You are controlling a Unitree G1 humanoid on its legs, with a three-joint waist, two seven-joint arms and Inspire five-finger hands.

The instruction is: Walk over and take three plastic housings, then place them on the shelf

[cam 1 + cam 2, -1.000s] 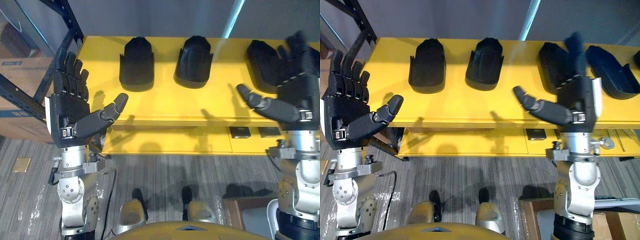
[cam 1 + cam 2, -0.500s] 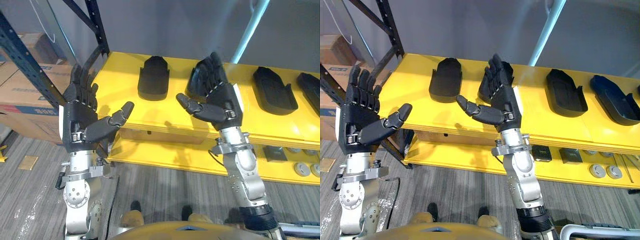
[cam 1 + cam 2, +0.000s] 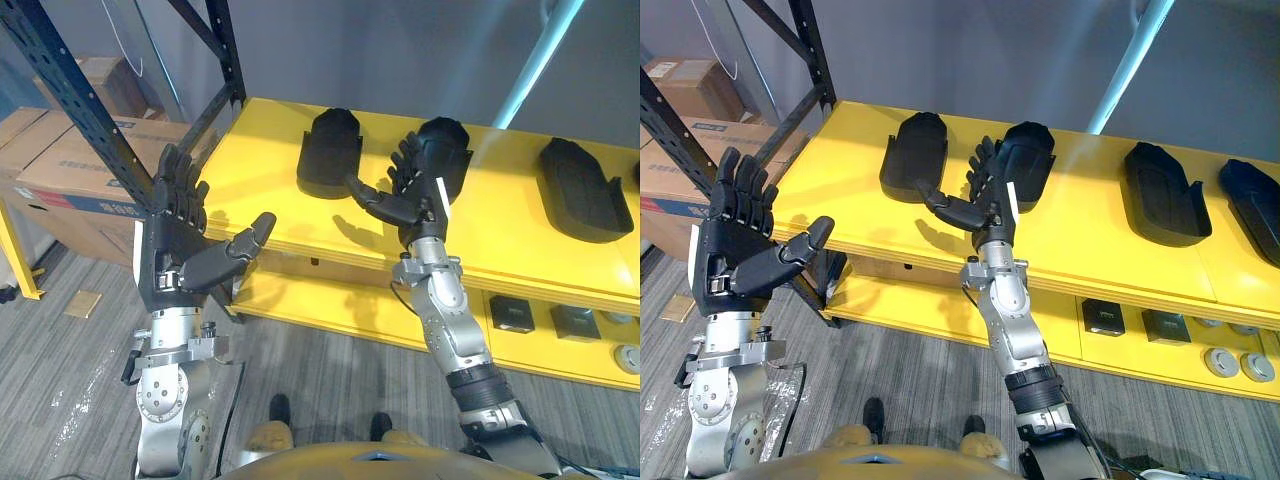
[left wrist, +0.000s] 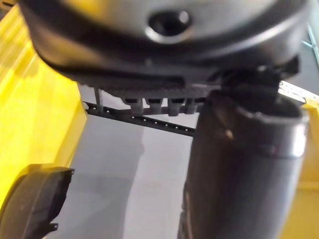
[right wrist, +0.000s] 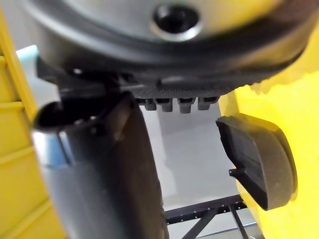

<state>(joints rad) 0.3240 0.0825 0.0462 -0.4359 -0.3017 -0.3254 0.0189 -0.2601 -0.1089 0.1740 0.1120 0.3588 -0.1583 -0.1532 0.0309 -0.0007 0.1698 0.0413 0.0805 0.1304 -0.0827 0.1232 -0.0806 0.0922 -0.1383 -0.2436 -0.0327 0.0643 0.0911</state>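
Note:
Several black plastic housings lie in a row on the yellow table top [image 3: 300, 215]: one at the left [image 3: 330, 150], a second [image 3: 447, 150] beside it, a third [image 3: 578, 190] further right, and a fourth [image 3: 1250, 210] at the right edge. My right hand [image 3: 408, 197] is stretched out open, its fingers straight at the near edge of the second housing; whether they touch it I cannot tell. My left hand [image 3: 180, 255] is raised and open, holding nothing, off the table's front left corner. A housing [image 5: 259, 159] shows past the right thumb [image 5: 104, 169], and another housing [image 4: 32, 204] shows in the left wrist view.
A dark metal rack upright [image 3: 80, 110] and cardboard boxes [image 3: 60, 175] stand at the left. Under the top, a lower yellow shelf [image 3: 940, 305] carries small dark square parts [image 3: 1102, 316] and round parts [image 3: 1240, 362]. A light blue pole [image 3: 1125, 60] rises behind the table.
The whole view has shifted as the camera moved. My right arm has reached forward and leftwards, from by the third housing to the second one. The left hand stays raised and open.

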